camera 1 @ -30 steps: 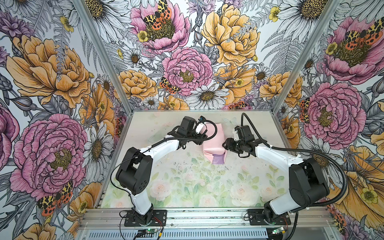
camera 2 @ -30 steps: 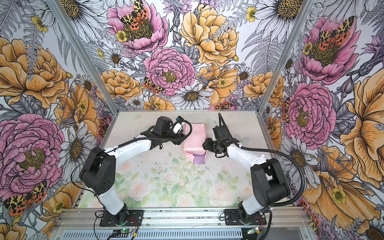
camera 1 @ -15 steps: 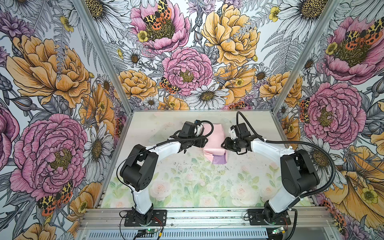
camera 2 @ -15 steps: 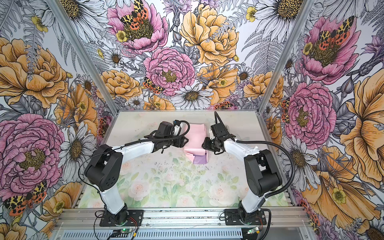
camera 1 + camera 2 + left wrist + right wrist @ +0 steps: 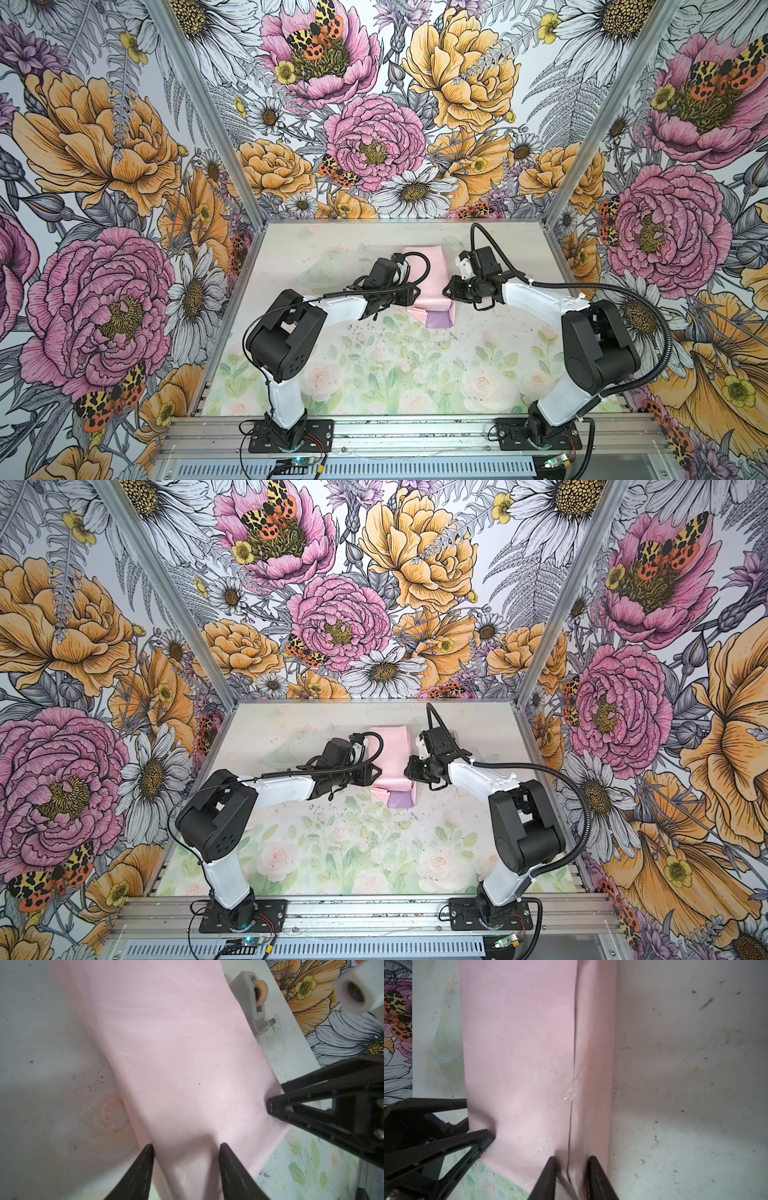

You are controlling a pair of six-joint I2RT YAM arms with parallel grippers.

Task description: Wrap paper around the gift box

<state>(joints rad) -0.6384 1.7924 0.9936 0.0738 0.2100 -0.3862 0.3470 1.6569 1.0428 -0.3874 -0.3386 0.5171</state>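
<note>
Straddling folds of paper (image 5: 436,270), lying pink-side up on table (image 5: 415,353): left gripper (image 5: 186,1148) at paper's left edge, right gripper (image 5: 572,1159) at paper's right. Showing jaws apart; cannot tell whether clamping.

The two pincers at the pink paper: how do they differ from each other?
The left pincer has its jaws set wider apart; the right pincer has them narrower. The left pincer straddles a smooth raised fold of the paper, while the right pincer straddles the seam where one edge overlaps. In both top views they reach in from opposite sides. Both are black and tapered, with their tips at the pink face.
</note>
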